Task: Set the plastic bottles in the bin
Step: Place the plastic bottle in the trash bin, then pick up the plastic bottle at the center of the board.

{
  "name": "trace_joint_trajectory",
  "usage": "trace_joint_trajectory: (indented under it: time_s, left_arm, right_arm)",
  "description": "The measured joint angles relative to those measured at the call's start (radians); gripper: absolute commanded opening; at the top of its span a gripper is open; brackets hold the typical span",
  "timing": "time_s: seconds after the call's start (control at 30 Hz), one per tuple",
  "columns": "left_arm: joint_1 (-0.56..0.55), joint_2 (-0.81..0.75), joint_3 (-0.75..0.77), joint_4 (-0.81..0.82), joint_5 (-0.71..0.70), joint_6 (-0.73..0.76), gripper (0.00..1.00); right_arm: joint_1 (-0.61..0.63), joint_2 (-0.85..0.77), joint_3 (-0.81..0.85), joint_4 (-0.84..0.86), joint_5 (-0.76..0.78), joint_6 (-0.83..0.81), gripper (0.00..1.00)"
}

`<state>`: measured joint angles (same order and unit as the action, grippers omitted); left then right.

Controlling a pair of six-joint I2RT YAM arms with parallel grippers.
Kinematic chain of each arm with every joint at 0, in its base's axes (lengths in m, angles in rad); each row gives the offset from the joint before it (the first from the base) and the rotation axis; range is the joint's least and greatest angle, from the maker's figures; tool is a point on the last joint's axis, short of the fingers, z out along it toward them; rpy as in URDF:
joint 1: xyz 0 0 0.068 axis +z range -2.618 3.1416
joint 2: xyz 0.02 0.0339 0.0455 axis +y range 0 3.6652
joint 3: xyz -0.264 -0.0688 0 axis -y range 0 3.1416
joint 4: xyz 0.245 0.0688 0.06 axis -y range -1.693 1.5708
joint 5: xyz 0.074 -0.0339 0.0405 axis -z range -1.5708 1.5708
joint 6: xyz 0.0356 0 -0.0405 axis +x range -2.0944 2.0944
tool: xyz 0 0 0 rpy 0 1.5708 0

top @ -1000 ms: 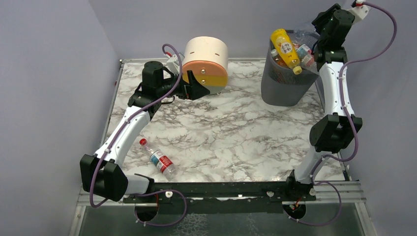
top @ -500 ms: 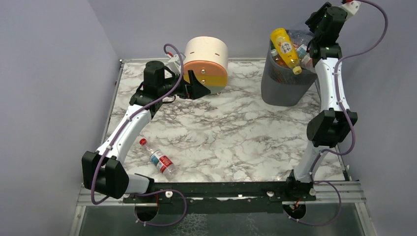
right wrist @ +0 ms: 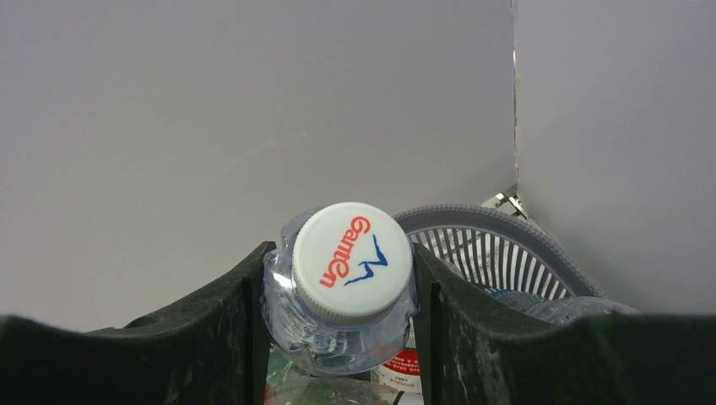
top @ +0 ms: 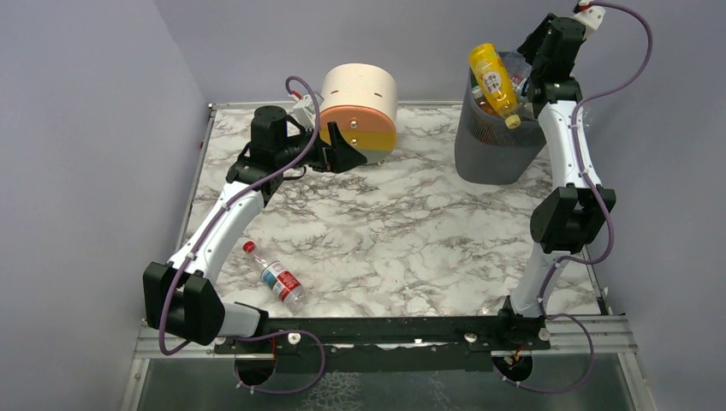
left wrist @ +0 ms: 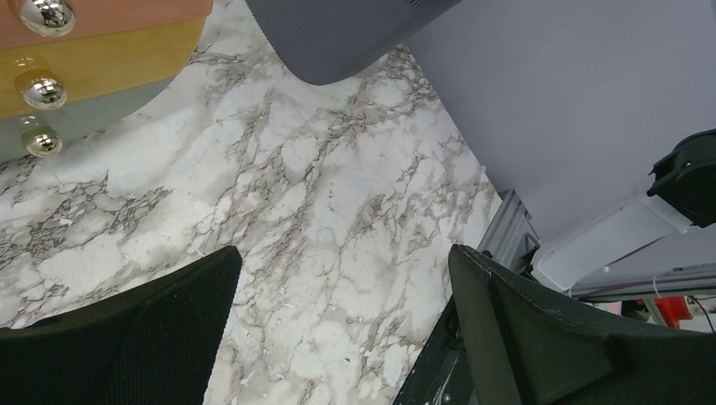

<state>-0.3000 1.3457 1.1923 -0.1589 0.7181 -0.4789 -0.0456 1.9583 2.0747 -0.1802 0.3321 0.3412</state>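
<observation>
Bottle (right wrist: 353, 263) sits clamped in right tool (right wrist: 339, 283), above bin (right wrist: 498, 221); left tool (left wrist: 342, 278) gapes.

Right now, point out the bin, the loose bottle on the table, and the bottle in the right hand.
bin (top: 492, 158): top view, grey mesh front wall.
loose bottle (top: 280, 278): top view, its labelled middle.
held bottle (right wrist: 352, 257): right wrist view, its white cap.
</observation>
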Motion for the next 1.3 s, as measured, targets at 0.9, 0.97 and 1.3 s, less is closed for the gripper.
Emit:
trace_joint_trajectory:
  time_s: [0.9, 0.97, 1.3]
  left_arm:
    - [0.0, 0.001, 0.0, -0.028, -0.005, -0.003, 0.99]
    - [0.0, 0.0, 0.0, -0.037, -0.01, -0.003, 0.99]
    - [0.025, -0.019, 0.008, -0.181, -0.11, -0.013, 0.99]
  right_arm:
    - [-0.074, -0.156, 0.092, -0.173, -0.025, -0.002, 0.97]
    - [-0.077, -0.184, 0.092, -0.174, -0.035, 0.0, 0.97]
    - [-0.077, -0.287, 0.076, -0.233, -0.237, 0.026, 0.99]
